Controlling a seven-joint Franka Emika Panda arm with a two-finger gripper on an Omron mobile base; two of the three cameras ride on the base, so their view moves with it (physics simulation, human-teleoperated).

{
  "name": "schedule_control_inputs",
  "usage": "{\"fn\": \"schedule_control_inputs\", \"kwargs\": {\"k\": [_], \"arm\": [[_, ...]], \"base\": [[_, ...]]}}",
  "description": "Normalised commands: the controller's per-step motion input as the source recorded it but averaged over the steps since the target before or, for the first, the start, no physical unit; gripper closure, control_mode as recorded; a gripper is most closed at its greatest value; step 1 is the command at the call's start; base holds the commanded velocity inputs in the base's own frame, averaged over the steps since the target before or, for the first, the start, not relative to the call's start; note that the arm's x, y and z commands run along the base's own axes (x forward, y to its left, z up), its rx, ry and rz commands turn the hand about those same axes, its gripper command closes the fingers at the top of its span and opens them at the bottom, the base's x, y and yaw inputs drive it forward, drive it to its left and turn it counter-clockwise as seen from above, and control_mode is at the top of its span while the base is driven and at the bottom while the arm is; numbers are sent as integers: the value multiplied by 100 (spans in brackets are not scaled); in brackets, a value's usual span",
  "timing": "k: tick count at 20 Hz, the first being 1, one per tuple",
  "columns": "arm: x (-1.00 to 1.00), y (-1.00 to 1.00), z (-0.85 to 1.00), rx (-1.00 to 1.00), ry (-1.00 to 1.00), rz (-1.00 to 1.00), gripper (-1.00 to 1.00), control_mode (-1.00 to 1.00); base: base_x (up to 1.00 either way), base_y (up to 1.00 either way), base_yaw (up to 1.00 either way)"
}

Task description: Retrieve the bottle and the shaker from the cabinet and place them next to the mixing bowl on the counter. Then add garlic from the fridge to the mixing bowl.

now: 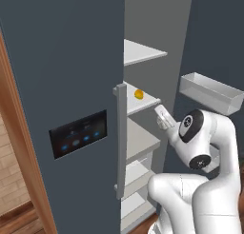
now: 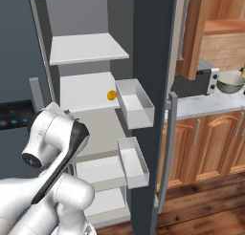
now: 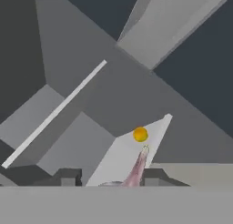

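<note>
The tall dark grey fridge (image 2: 148, 48) stands open, its pale shelves on show, and the white arm is reaching in at mid-height. On the white middle shelf (image 1: 145, 103) sits a small round yellow-orange item (image 1: 138, 94), not the garlic, though it is too small to be sure what it is. In the hand view it lies just ahead of the gripper (image 3: 107, 175), a little off to one side, and clear of the fingertips (image 3: 68, 176). The two dark tips stand apart with a gap between them, so the gripper is partly open with something held between them; a thin pinkish streak (image 3: 138, 166) rises between the tips toward the yellow item, and this is the garlic I hold.

From the right base view, the same yellow item (image 2: 111, 95) rests at the shelf's front corner, just beside a white door bin (image 2: 136, 105), with a second white bin (image 2: 134, 162) lower down. Well off to the gripper's right, past the door, a light grey counter (image 2: 210, 105) carries a metal mixing bowl (image 2: 231, 82) and a dark boxy appliance (image 2: 196, 83), wooden cabinets (image 2: 210, 148) below.
</note>
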Motion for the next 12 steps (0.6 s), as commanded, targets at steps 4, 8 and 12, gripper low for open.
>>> {"fn": "schedule_control_inputs", "kwargs": {"k": [4,8,12], "arm": [[-64,-3,37,12,7,0,100,-100],[-46,-3,26,10,1,0,100,-100],[-30,-5,16,11,4,0,100,-100]], "base": [[0,0,0],[0,0,0],[0,0,0]]}}
